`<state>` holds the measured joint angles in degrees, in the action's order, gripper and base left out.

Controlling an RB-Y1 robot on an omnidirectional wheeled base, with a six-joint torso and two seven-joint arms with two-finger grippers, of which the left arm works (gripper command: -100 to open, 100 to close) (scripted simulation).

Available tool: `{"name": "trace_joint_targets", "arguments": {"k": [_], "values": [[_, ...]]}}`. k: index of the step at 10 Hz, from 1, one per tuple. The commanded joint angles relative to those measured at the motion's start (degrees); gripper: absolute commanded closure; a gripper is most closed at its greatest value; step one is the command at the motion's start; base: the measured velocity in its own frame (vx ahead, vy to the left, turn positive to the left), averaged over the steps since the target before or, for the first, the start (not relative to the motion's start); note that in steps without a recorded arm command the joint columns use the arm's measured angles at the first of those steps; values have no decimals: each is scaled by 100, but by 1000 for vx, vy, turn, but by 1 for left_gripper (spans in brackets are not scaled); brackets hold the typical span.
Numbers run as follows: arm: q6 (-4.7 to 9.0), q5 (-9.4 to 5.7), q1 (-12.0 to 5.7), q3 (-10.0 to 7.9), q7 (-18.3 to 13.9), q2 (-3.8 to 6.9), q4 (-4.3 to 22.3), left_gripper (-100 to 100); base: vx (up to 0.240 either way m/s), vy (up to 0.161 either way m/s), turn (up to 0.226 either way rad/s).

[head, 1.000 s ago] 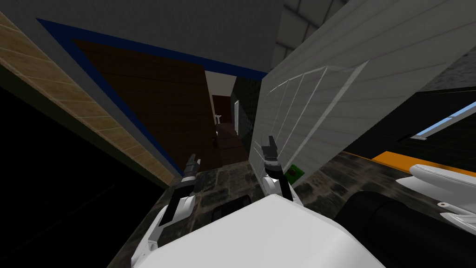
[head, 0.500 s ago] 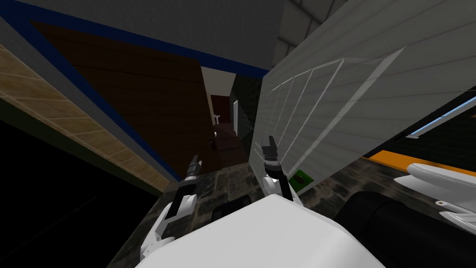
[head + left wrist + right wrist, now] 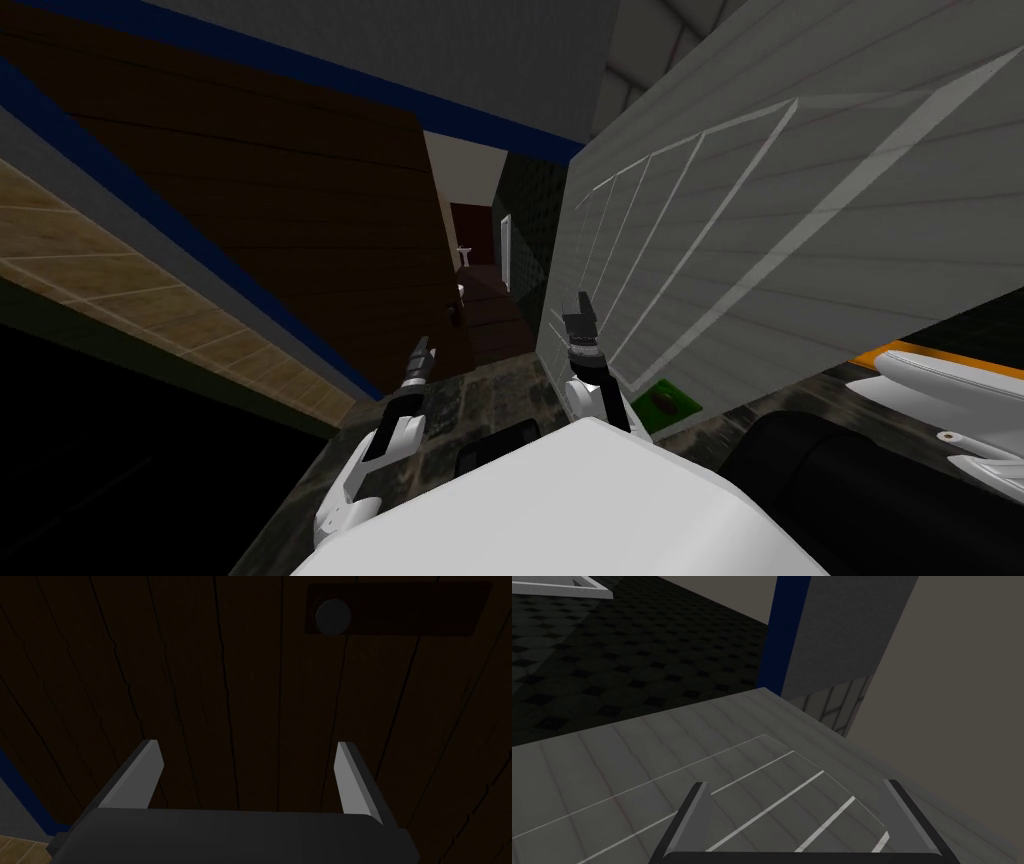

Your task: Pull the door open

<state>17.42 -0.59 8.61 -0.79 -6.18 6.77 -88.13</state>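
A dark brown plank door [image 3: 300, 220] in a blue frame [image 3: 120, 170] stands partly open on my left. Its round dark knob [image 3: 333, 617] sits on a dark plate beyond my left gripper [image 3: 250, 771], which is open and faces the door's planks with nothing between its fingers. In the head view the left gripper [image 3: 422, 357] hangs just short of the door's free edge, below the knob [image 3: 456, 318]. My right gripper [image 3: 579, 318] is open too, held up beside the grey plank panel [image 3: 720, 220].
Through the gap by the door's edge a narrow passage [image 3: 485, 270] shows, with a white sink far back. A green mat [image 3: 668, 405] lies by the grey plank panel. White fixtures [image 3: 950, 390] stand at my right. The floor [image 3: 480, 390] is dark stone.
The whole head view has shifted: I have moved nearer the door, which now looks larger. My left gripper has drawn slightly right, closer to the door's edge. The right arm holds still.
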Motion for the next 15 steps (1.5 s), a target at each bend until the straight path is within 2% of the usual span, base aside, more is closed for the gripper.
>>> {"name": "trace_joint_targets", "arguments": {"k": [1, 9, 10, 11, 12, 15], "values": [[-17, -17, -77, -15, -12, 31, 214, -100, 152, 30, -40], [-90, -55, -419, -76, -22, 64, 985, -100, 147, 10, -28], [-98, -59, -454, -82, -23, 67, 1063, -100, 170, 37, -26], [-93, -58, -442, -80, -22, 67, 1016, -100, 71, 20, -6], [-33, -127, -480, -188, -111, 220, 1164, -100, 121, -26, -150], [49, -216, -521, -328, -226, 418, 1345, -100, 187, -52, -116]]}}
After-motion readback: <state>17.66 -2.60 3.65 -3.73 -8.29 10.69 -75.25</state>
